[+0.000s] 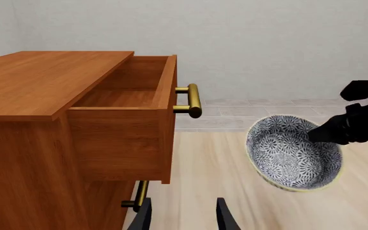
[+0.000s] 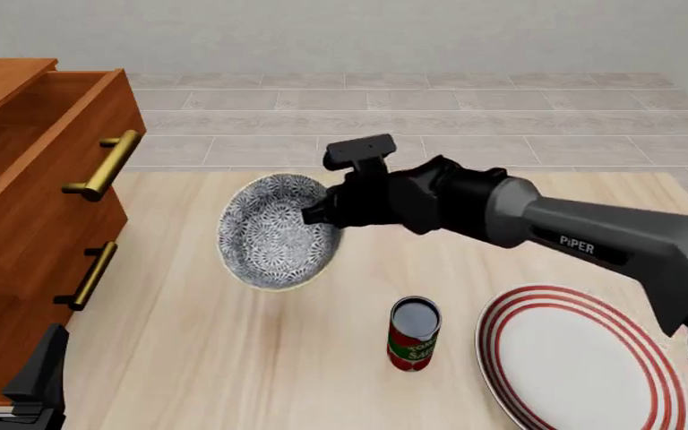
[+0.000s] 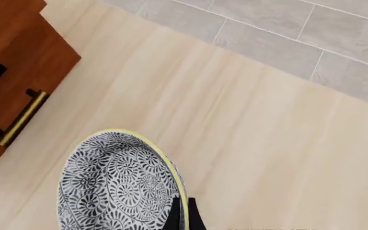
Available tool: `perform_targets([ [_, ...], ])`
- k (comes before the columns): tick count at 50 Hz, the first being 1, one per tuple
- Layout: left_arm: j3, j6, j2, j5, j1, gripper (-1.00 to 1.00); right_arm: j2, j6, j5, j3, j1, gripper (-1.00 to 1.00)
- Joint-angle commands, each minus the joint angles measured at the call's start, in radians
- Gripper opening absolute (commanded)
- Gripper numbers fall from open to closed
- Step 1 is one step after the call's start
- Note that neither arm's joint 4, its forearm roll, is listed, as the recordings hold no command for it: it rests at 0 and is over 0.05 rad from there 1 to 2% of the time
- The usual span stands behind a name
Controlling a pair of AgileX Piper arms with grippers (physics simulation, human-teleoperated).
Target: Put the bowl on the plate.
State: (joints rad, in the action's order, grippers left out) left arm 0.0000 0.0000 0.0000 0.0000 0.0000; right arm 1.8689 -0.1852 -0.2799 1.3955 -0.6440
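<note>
- Left wrist view: the bowl (image 1: 294, 153), grey-and-white floral, hangs tilted on edge above the desk (image 1: 203, 163), its opening facing this camera. The right gripper (image 1: 318, 135) pinches its rim on the side away from the wooden drawer cabinet (image 1: 50, 120), whose top drawer (image 1: 130, 110) stands pulled out. The left gripper (image 1: 182, 215) shows two fingertips spread apart with nothing between them, well apart from the bowl.
- Front view: the bowl (image 2: 275, 233) is held clear of the desk (image 2: 201, 358), tipped nearly vertical, with the right gripper (image 2: 320, 215) clamped on its right rim. A red can (image 2: 414, 333) stands upright below and right of the bowl; the plate (image 2: 577, 358), white with red rings, lies flat at the desk's right, well apart from the bowl.
- Right wrist view: the bowl (image 3: 120, 184) sits directly at the right gripper (image 3: 180, 213), fingers closed on the yellowish rim.
</note>
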Motion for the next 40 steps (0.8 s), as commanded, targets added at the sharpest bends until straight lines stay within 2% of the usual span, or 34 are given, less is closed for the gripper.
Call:
perform_targets([
  [1, 0.000, 0.000, 0.000, 0.000, 0.000, 1.00, -0.067, -0.051, 0.033, -0.045, 0.029, -1.00],
  [10, 0.000, 0.000, 0.000, 0.000, 0.000, 1.00, -0.127, -0.069, 0.052, -0.103, 0.052, -1.00],
  [40, 0.000, 0.000, 0.000, 0.000, 0.000, 1.00, -0.392, -0.100, 0.081, -0.346, 0.227, -1.00],
])
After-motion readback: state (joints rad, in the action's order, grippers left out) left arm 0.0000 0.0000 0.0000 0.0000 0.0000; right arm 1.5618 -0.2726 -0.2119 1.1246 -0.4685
